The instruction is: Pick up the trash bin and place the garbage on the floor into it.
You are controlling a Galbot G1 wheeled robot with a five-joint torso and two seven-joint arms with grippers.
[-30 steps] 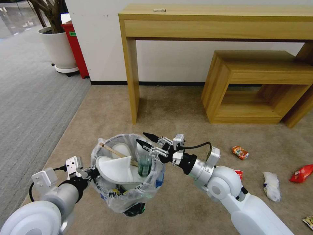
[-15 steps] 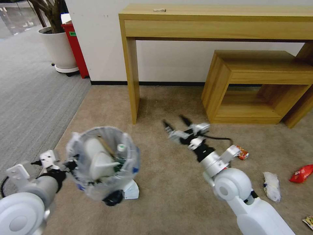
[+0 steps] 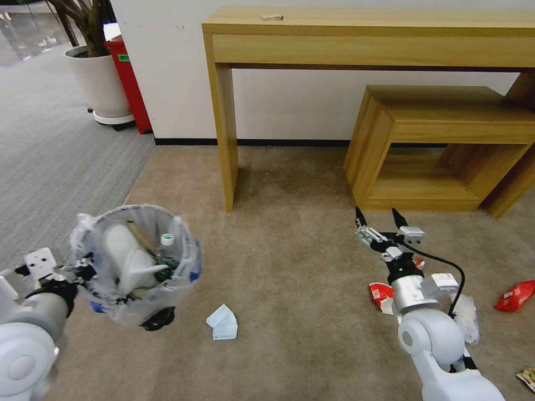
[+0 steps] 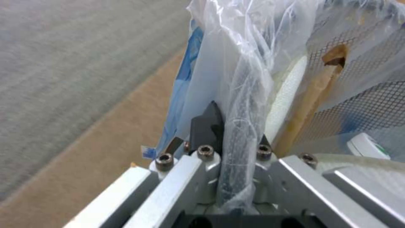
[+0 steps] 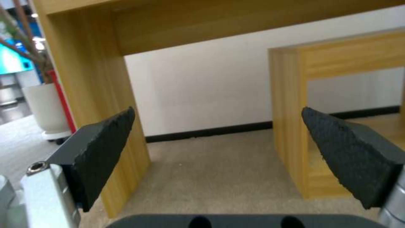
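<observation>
My left gripper (image 3: 86, 266) is shut on the near rim of the trash bin (image 3: 186, 262) and holds it up at the lower left, above the beige floor (image 3: 290, 278). In the left wrist view the left gripper (image 4: 236, 126) pinches the black rim and the crinkly bag (image 4: 253, 47). Inside lie a white slipper (image 3: 125, 253), a green-labelled bottle (image 3: 166, 250) and a wooden stick (image 3: 140, 235). My right gripper (image 3: 379, 218) (image 5: 217, 114) stands open and empty at the right, pointing at the wall. Garbage on the carpet: a pale-blue mask (image 3: 223, 323), a red-white wrapper (image 3: 380, 292), a white crumpled piece (image 3: 467, 312), a red wrapper (image 3: 515, 295).
A tall wooden console table (image 3: 223, 111) stands against the wall, with a low wooden shelf unit (image 3: 440, 145) beneath it. A white plant pot (image 3: 100, 83) and a red box (image 3: 131, 83) stand at the far left. Grey striped carpet (image 3: 50, 167) borders the left side.
My left arm has swung the bin to the left. The right gripper has left the bin's mouth and moved far right, still open. The mask now shows on the carpet.
</observation>
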